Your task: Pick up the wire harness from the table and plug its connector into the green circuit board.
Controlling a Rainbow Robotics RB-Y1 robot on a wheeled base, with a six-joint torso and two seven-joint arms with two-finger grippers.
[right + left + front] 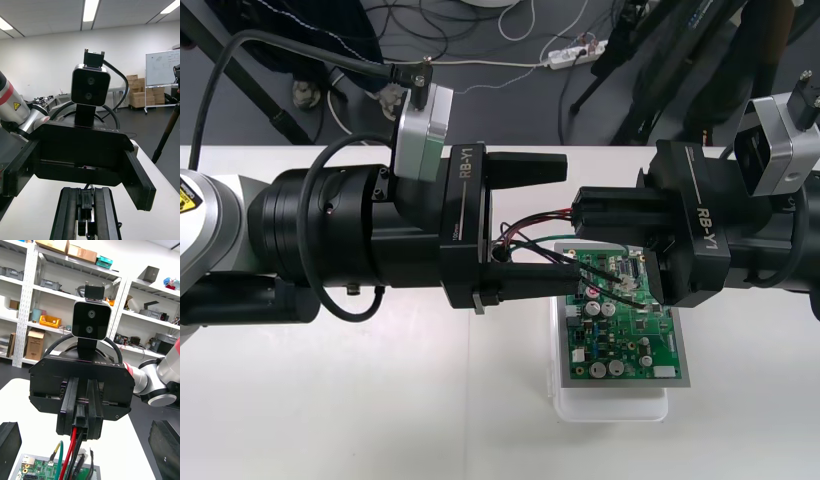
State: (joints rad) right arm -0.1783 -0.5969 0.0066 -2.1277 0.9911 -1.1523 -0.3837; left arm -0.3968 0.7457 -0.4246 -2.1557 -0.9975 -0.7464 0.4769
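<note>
Holding wire harness (72, 444) by black plug (81, 422) over green circuit board (635, 345) on table (380, 400): right gripper (582, 216), jaws clamped. Left gripper (568, 220) opposite, jaws wide apart.

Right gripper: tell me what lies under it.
Beneath the right gripper lies the green circuit board on its white base; red and black harness wires hang from the gripper's shut jaws. The board's far edge is covered.
</note>
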